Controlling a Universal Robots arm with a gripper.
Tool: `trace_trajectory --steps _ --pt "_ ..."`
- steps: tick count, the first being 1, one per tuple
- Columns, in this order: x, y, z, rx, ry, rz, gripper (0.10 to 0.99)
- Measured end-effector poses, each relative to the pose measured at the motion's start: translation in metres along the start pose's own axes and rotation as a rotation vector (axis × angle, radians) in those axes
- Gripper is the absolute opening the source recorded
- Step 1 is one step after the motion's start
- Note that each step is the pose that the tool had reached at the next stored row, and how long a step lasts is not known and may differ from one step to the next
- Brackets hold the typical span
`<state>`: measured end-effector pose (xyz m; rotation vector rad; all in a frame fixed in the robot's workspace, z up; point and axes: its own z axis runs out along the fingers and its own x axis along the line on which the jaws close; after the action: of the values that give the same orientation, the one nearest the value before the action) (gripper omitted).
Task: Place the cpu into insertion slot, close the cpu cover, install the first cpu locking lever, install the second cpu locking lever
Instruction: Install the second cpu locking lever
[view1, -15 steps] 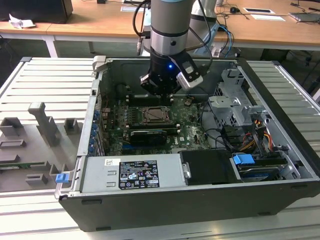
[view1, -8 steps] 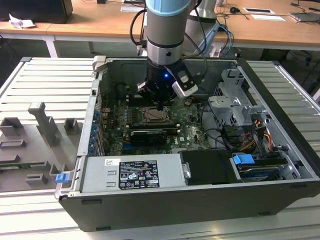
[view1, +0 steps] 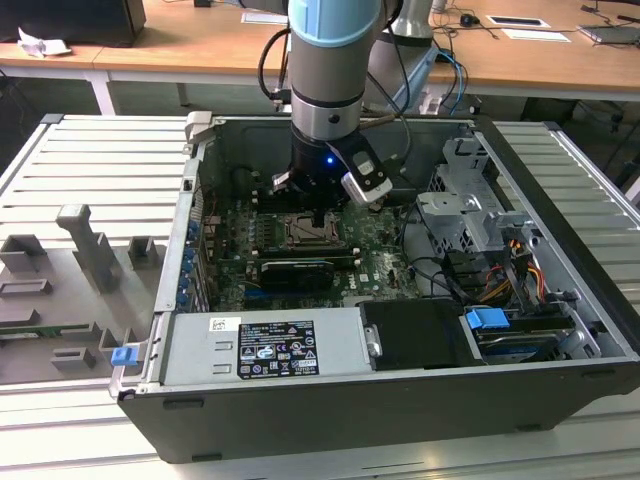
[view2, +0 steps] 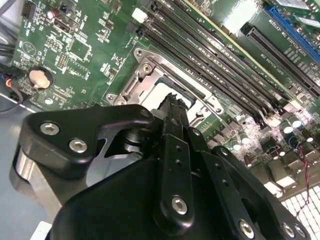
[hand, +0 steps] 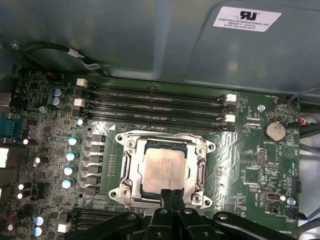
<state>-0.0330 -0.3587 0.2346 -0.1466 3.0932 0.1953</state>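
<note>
Black gripper (hand: 171, 197) fingers, pressed together and holding nothing, hovered at the edge of the cpu cover (hand: 131, 167), with the cpu (hand: 162, 167) seated in the insertion slot (hand: 145, 190).

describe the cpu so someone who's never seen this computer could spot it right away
Look inside the open computer case, at the green board on its floor. Beside the long black memory slots sits a square metal frame, and the cpu lies inside it, at the tool tips. It is the only flat, pale silvery-beige square there.
</note>
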Motion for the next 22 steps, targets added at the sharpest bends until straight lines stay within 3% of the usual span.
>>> trace_trajectory --steps 11,13,15,17,22 --pt "0.0026 -0.0034 0.0085 0.0 0.0 0.0 0.106" --pt "0.0024 -0.0029 0.0041 0.0 0.0 0.0 0.106" --pt "0.002 -0.0018 -0.0054 0.0 0.0 0.0 0.106" --pt "0.0019 -0.0022 -0.0066 0.0 0.0 0.0 0.106" --pt "0.0034 -0.0179 -0.0085 0.0 0.0002 0.0 0.106"
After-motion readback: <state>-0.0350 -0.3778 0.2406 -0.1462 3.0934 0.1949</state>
